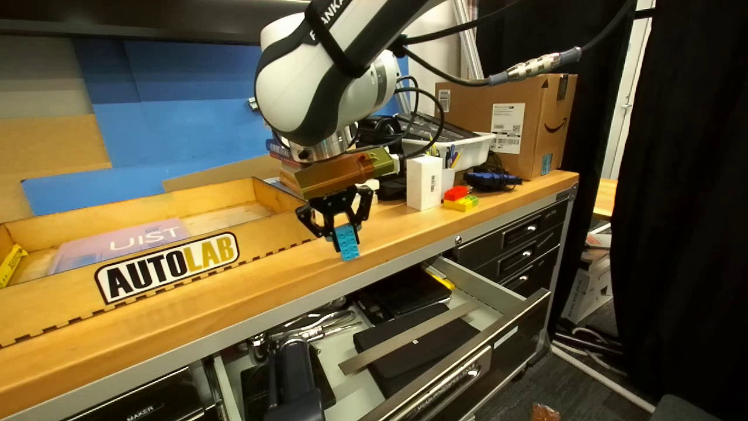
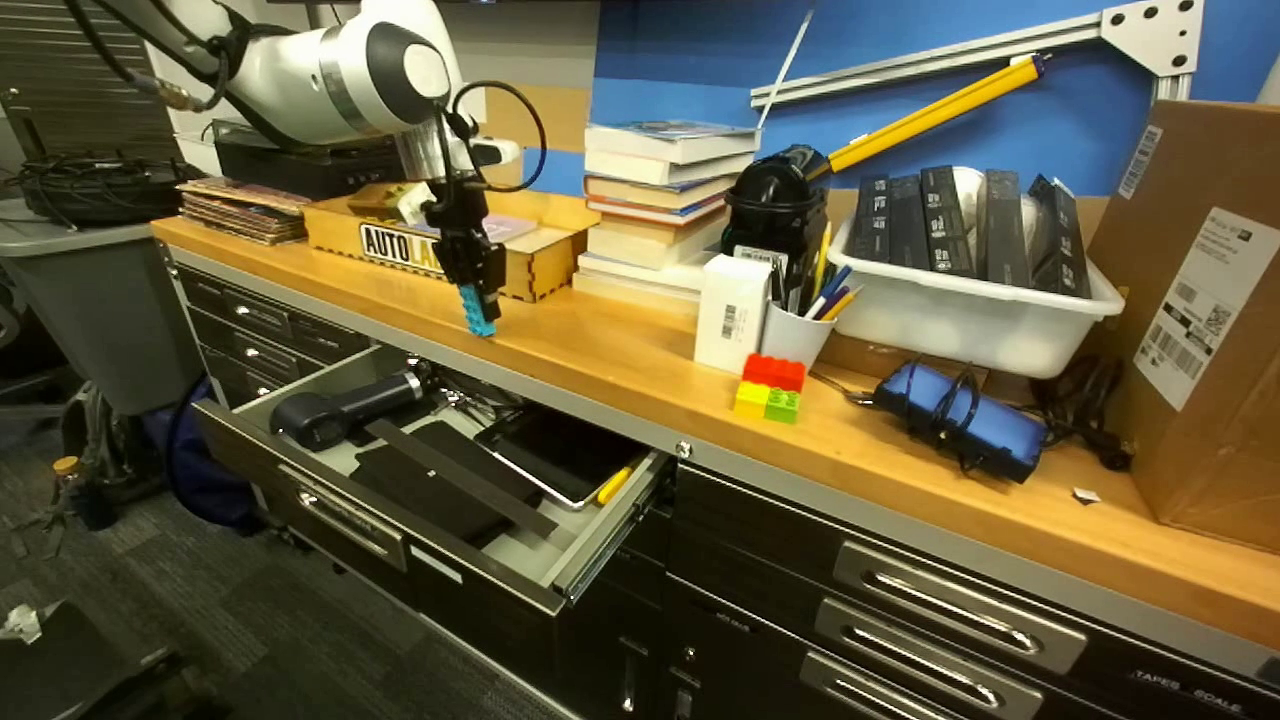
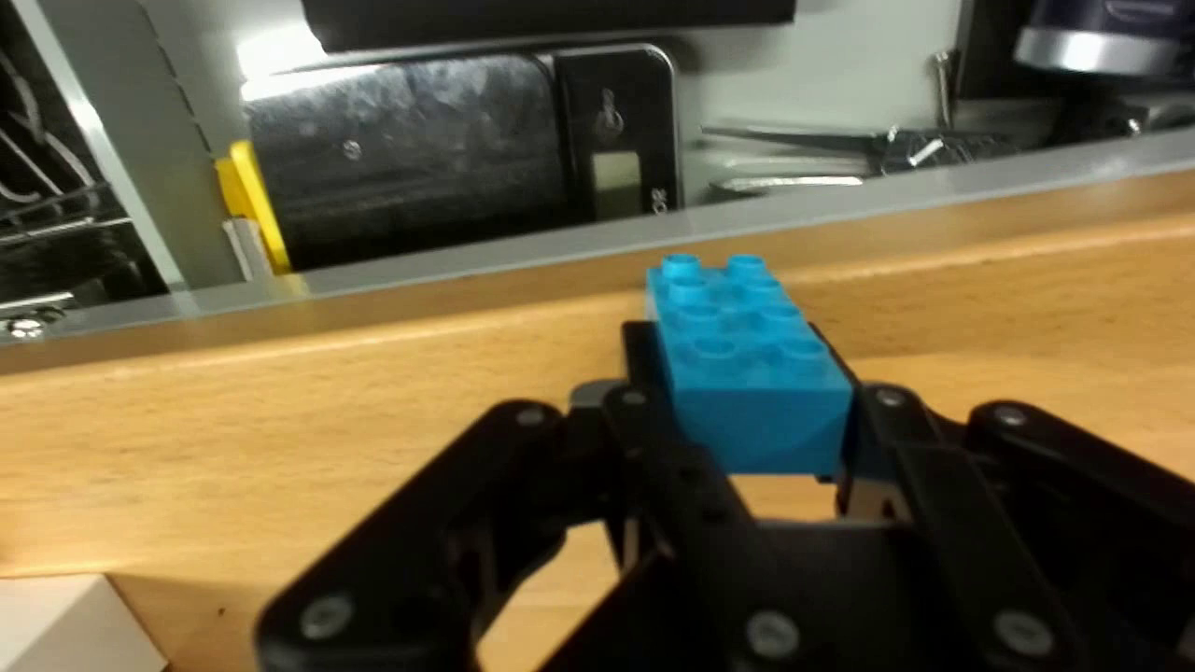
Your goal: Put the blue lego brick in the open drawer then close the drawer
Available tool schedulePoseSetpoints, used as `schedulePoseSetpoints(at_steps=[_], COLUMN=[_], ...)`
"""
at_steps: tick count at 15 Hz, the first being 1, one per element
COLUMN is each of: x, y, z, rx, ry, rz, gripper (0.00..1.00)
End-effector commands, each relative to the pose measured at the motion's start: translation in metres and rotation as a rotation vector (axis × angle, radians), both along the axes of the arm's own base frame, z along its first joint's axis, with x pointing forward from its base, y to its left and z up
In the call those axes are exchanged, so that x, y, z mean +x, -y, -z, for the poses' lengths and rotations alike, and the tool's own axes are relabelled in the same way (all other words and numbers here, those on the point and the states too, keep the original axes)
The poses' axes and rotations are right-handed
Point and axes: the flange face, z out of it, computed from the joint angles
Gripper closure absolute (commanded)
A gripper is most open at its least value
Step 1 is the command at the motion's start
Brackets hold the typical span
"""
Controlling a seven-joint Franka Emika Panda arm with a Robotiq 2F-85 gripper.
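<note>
The tool [image 3: 739, 373] is narrowed onto the brick [image 1: 348, 244], one finger at either side, the lower end of the piece sticking out past the fingertips. It hangs over the desk [image 2: 630, 350], close to the front edge; how far it clears the wood I cannot tell. Beyond that edge and lower down, the drawer [image 2: 490, 605] stands pulled out, with a flat scale [image 3: 411, 140] and a metal strip [image 2: 460, 475] among its contents. Pale bottom shows between them, so so small a piece should find room.

I judge the picking-up done and the carry unfinished: in the wrist view the brick is short of the drawer. Left to do are taking it past the edge, lowering it, letting go, and pushing the drawer home. Farther along the desk, a red, yellow and green stack [image 2: 770, 388] sits near a white box [image 2: 733, 312], seemingly no part of this.
</note>
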Motion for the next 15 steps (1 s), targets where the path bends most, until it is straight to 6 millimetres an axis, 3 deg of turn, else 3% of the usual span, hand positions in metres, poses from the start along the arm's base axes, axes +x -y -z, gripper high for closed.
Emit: schedulePoseSetpoints(at_steps=[1, 5, 8, 9, 11, 15], x=[-0.040, -0.067, -0.079, -0.083, -0.089, -0.098], y=[0.024, 0.044, 0.044, 0.043, 0.041, 0.043], z=[-0.008, 0.022, 0.050, 0.056, 0.065, 0.065], rx=[-0.012, -0.061, -0.071, -0.066, -0.062, -0.053], ry=[-0.124, -0.231, -0.264, -0.277, -0.304, -0.351], rz=[-0.056, -0.138, -0.187, -0.199, -0.224, -0.259], gripper=[0.76, 0.76, 0.72, 0.39, 0.32, 0.02])
